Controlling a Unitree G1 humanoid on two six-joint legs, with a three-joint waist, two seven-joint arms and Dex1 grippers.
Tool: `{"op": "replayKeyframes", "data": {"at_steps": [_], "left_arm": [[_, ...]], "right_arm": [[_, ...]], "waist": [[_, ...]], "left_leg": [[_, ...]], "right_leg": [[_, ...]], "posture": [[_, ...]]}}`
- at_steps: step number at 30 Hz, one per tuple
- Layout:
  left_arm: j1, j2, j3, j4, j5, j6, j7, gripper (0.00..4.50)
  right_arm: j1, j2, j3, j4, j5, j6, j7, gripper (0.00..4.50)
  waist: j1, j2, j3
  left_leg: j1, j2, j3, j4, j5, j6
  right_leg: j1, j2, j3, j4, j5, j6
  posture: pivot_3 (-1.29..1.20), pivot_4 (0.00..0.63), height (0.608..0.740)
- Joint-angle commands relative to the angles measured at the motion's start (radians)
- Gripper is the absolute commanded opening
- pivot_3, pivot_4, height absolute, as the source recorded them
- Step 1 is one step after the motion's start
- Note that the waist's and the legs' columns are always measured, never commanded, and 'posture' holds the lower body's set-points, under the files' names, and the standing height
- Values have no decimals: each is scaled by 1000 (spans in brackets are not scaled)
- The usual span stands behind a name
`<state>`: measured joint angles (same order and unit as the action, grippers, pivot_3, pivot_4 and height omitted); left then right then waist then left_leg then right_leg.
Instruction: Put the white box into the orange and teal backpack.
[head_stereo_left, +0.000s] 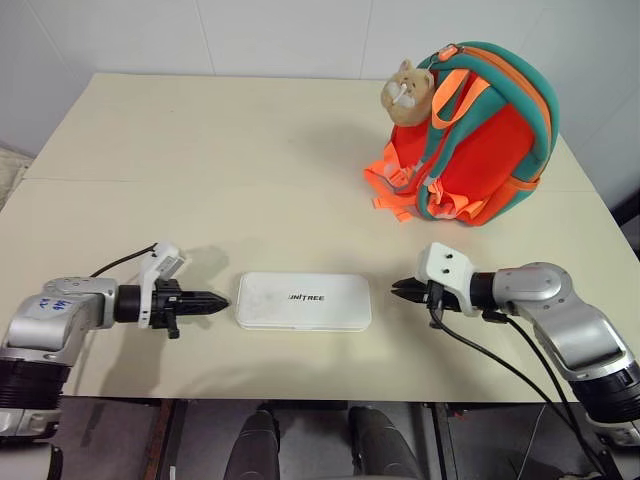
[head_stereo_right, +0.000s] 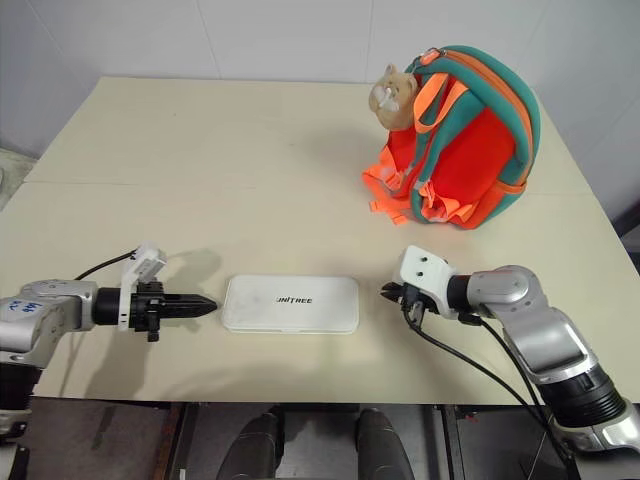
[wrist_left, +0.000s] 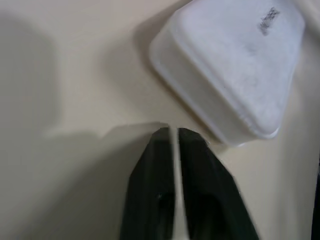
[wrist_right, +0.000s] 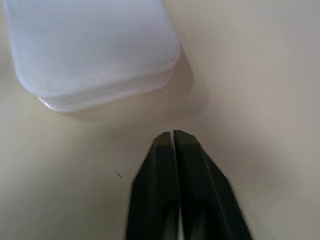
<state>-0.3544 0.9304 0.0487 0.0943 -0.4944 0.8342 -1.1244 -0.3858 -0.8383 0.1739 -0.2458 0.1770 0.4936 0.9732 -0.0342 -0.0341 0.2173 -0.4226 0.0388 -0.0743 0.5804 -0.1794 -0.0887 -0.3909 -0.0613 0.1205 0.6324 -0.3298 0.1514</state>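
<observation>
Plainly, nothing lies between the white box (head_stereo_left: 304, 301) and either gripper – only bare stretches of the cream table (head_stereo_left: 200, 150). That box serves as the landmark: it lies flat near the table's front edge, long sides parallel to that edge. Just off its left short end sits the left gripper (head_stereo_left: 222, 299), pointing at the end, close but apart from it; in the left wrist view a thin slit of light shows between its black fingers (wrist_left: 152, 180), so the jaws are barely parted and hold nothing. Off the box's right short end, a little farther away, the right gripper (head_stereo_left: 397, 288) points back toward it; its fingers (wrist_right: 200, 200) meet at the tips with only a hairline seam – pressed together, empty.

Beyond the box, toward the far right of the table and well apart, stands the orange and teal backpack (head_stereo_left: 495, 140), upright, its straps facing the box. A tan plush toy (head_stereo_left: 405, 92) hangs at its upper left.

Small dark lettering on the box's top reads "UNITREE". The box itself is a flat white rectangular case with rounded corners and a seam around its side.
</observation>
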Motion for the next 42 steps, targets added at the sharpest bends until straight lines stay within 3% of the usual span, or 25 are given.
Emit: {"op": "replayKeyframes", "data": {"at_steps": [1, 9, 10, 23, 32, 42], "left_arm": [[-58, 3, 114, 7, -60, 45, 31, 1569], [-31, 5, 212, -3, -145, 155, 31, 4187], [-28, -1, 220, 7, -152, 158, 32, 4470], [-40, -103, 339, 98, -307, 362, 105, 4470], [-23, -134, 282, 129, -327, 438, 93, 4470], [-66, -186, 199, 156, -321, 471, 95, 4470]], "right_arm": [[-5, -30, -76, -14, 24, -59, 31, 1632], [23, -15, -88, -43, 29, -97, 44, 4483], [23, -8, -82, -47, 27, -100, 40, 4500], [25, 87, 1, 2, -74, -234, -12, 4500], [2, 108, 48, 104, -168, -350, -13, 4500], [-44, 144, 58, 94, -175, -357, -1, 4500]], "waist": [[1, 0, 0], [-5, 0, 0], [-7, 0, 0], [-12, 0, 0], [-20, 0, 0], [-19, -1, 0]], "left_leg": [[0, 0, 0, 0, 0, 0], [0, 0, 0, -1, 0, 0], [0, 0, 0, -1, 0, 0], [0, 0, 0, 3, 0, 0], [1, 0, 0, 4, 0, 0], [1, 0, 0, 7, 0, -1]], "right_leg": [[0, 0, 0, 0, 0, 0], [0, 0, 0, 1, 0, 1], [0, 0, 0, 1, 0, 1], [0, 0, 0, 6, 0, 1], [0, 0, 0, 7, 0, 1], [0, 0, 1, 11, -1, 1]], "posture": [[0, 150, 740], [0, 150, 740], [0, 150, 740], [0, 150, 740], [0, 150, 740], [0, 150, 740]]}}
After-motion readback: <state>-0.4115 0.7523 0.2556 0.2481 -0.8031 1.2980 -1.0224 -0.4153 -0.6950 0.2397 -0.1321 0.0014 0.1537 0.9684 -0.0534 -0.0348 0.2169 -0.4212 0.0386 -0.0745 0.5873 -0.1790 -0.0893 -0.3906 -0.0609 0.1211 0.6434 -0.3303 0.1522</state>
